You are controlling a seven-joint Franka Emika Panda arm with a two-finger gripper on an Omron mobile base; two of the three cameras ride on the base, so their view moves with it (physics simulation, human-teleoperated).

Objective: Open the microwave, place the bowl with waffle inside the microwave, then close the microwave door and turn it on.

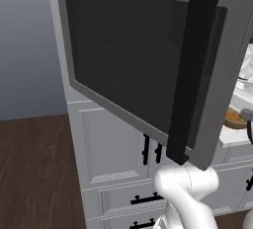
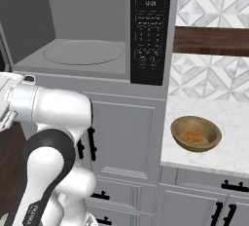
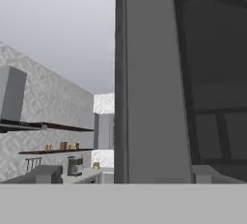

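Right base view: white marble-patterned bench (image 2: 228, 122) at lower right, smooth and pale, above grey panelled cabinets (image 2: 126, 142) with small black handles. Wall behind it is tiled in a grey-white geometric pattern (image 2: 214, 6), crossed by 1 dark wooden shelf (image 2: 214, 41). Dark wood floor (image 1: 34, 169) at lower left of the left base view.

The microwave (image 2: 73, 30) fills the upper left of the right base view: pale grey cavity, flat round turntable (image 2: 83, 52), black keypad strip (image 2: 151, 30) on its right side. The microwave door (image 1: 143, 60) stands swung open, wide grey frame, big dark window, tall black handle bar (image 1: 190, 75).

The bowl (image 2: 196, 133), round, shallow, tan wood, sits on the bench at right centre, well apart from the cavity. The waffle (image 2: 193, 137), small, golden-orange, gridded, lies inside it.

Claw: fingers hidden, state cannot be told. Hand view looks along the grey door edge.
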